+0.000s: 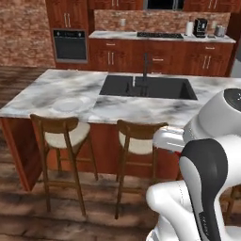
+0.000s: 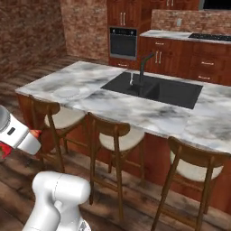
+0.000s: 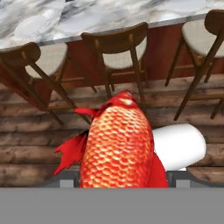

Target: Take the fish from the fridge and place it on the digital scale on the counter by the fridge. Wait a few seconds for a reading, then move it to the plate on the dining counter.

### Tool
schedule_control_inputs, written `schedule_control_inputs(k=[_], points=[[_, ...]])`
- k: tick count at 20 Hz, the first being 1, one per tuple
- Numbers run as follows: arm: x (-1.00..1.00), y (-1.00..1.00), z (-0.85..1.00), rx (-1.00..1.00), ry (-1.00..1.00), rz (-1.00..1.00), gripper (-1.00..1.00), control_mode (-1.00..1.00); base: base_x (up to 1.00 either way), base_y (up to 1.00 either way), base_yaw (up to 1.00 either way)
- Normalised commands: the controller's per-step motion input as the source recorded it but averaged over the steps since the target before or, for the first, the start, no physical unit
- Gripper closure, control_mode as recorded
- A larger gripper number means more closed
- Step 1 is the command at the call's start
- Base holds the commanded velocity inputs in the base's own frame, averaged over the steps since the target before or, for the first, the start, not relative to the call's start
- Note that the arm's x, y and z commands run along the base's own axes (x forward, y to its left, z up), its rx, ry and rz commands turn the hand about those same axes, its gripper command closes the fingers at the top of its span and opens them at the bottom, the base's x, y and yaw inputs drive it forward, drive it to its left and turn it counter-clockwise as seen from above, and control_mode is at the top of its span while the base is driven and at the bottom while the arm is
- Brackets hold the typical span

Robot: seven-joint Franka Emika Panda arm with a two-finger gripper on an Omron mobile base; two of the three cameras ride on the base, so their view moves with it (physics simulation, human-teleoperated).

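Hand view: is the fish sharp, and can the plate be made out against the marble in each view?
Hand view: the fish fills the near field, its scales crisp, no blur; the plate is a faint pale oval at the top left. Left base view: the plate nearly merges with the marble of the dining counter, marked by soft shading alone. Right base view: the plate is fainter.

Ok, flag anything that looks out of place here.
Nothing is spilled or askew. The one oddity is expected: the fish sits in the gripper, short of the dining counter, where the plate waits.
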Motion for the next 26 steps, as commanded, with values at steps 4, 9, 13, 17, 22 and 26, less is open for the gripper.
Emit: schedule_control_inputs(k=[4, 9, 13, 17, 22, 26], points=[[0.0, 0.0, 0.0, 0.0, 0.0, 0.0, 1.0, 1.0, 0.24, 1.0, -0.4], [0.0, 0.0, 0.0, 0.0, 0.0, 0.0, 1.0, 1.0, 0.31, 1.0, -0.39], [0.0, 0.0, 0.0, 0.0, 0.0, 0.0, 1.0, 1.0, 0.39, 0.88, -0.38], [0.0, 0.0, 0.0, 0.0, 0.0, 0.0, 1.0, 1.0, 0.49, 0.83, -0.36], [0.0, 0.0, 0.0, 0.0, 0.0, 0.0, 1.0, 1.0, 0.62, 0.71, -0.31], [0.0, 0.0, 0.0, 0.0, 0.0, 0.0, 1.0, 1.0, 0.75, 0.6, -0.27]])
